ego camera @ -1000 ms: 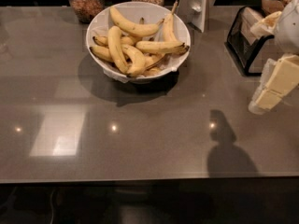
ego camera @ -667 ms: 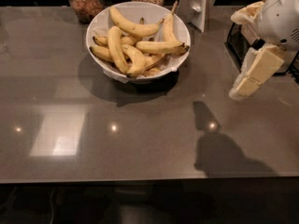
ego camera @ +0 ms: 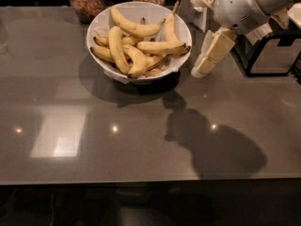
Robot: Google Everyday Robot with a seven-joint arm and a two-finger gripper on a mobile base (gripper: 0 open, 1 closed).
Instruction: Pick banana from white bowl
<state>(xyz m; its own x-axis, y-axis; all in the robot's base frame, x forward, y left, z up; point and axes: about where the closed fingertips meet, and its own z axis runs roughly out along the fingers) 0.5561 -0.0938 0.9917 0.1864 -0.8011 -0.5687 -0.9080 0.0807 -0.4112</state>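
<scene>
A large white bowl (ego camera: 181, 28) with a white lining at its rim stands at the back middle of the dark countertop. Several yellow bananas (ego camera: 136, 46) are piled in it, some with stems pointing up. My gripper (ego camera: 211, 52) hangs in the air just right of the bowl's rim, its pale fingers pointing down and left. It holds nothing that I can see. The white arm body (ego camera: 244, 4) reaches in from the upper right.
Two glass jars (ego camera: 87, 1) stand behind the bowl at the back edge. A black wire holder with white contents (ego camera: 273, 51) sits at the right. A white upright object (ego camera: 200, 13) stands behind the gripper. The counter's front edge runs across the bottom.
The arm has swung left from the right edge towards the bowl, and its shadow on the counter has moved left with it. The bowl and bananas have not moved.
</scene>
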